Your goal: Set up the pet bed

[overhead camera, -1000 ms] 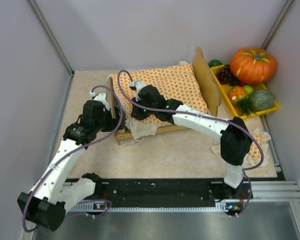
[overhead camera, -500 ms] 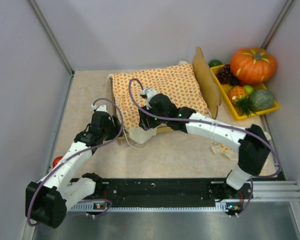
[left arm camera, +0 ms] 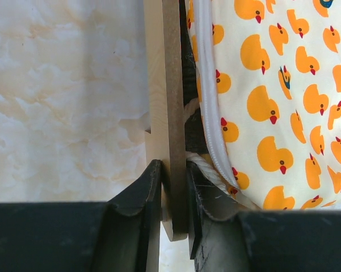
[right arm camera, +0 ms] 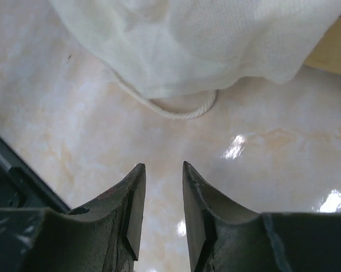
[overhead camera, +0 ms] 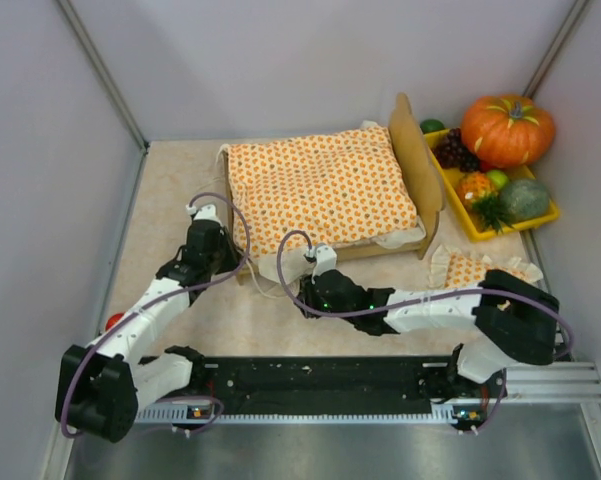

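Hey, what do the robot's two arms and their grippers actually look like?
Both the left arm and the right arm have white link shells with black joint housings, and a purple cable loops along each. Each ends in two black fingers with curved, tapering tips.

Bed (overhead camera: pixel 417 160): light wood, plain. Bedspread (overhead camera: pixel 320 185): white ground, orange-yellow ducks with red beaks, white piping, cream ruffle. Pillow (overhead camera: pixel 477 268): same orange print, cream frill. Tabletop (overhead camera: pixel 180 180): beige marbling. Left hand (left arm camera: pixel 173 170), right hand (right arm camera: pixel 163 170): black. Pumpkin (overhead camera: pixel 507 130): orange. Tray (overhead camera: pixel 452 192): yellow. Cord (right arm camera: pixel 184 112): off-white.
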Controlling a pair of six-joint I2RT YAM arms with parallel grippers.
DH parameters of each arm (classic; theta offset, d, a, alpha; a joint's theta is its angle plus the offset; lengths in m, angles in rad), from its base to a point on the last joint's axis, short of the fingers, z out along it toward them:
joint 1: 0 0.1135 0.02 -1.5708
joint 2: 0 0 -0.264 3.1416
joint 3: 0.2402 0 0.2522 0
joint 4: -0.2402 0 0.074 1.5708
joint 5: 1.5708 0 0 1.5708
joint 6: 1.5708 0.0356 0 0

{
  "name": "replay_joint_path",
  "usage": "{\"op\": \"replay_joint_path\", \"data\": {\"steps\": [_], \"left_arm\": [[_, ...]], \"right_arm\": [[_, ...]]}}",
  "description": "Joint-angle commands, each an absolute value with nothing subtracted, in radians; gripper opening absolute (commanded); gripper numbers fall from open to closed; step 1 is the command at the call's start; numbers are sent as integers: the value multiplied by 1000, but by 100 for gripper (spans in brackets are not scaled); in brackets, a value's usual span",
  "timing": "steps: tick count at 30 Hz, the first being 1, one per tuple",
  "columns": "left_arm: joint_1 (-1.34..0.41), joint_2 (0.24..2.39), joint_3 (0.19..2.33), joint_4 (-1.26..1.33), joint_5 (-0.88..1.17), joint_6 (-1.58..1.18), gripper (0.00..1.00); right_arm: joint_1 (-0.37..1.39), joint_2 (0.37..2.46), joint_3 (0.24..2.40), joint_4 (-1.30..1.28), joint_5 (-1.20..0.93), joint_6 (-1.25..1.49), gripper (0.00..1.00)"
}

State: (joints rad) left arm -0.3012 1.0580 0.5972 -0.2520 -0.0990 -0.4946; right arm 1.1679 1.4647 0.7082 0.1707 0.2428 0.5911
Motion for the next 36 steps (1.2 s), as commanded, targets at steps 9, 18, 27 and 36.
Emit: {"op": "replay_joint_path", "data": {"steps": [9, 18, 27, 36], "left_arm": [[-304, 1233, 695, -247, -5, -439, 0], [-304, 1229, 680, -242, 41, -433, 0], [-304, 1207, 670, -255, 54, -433, 0], [-302, 1177, 664, -268, 49, -434, 0]], "right_arm": [[1161, 1861, 753, 922, 544, 649, 28], [1085, 2040, 885, 988, 492, 675, 37], [1080, 2152, 931, 1006, 502, 730, 22], [1095, 2002, 812, 1002, 440, 605, 0]]}}
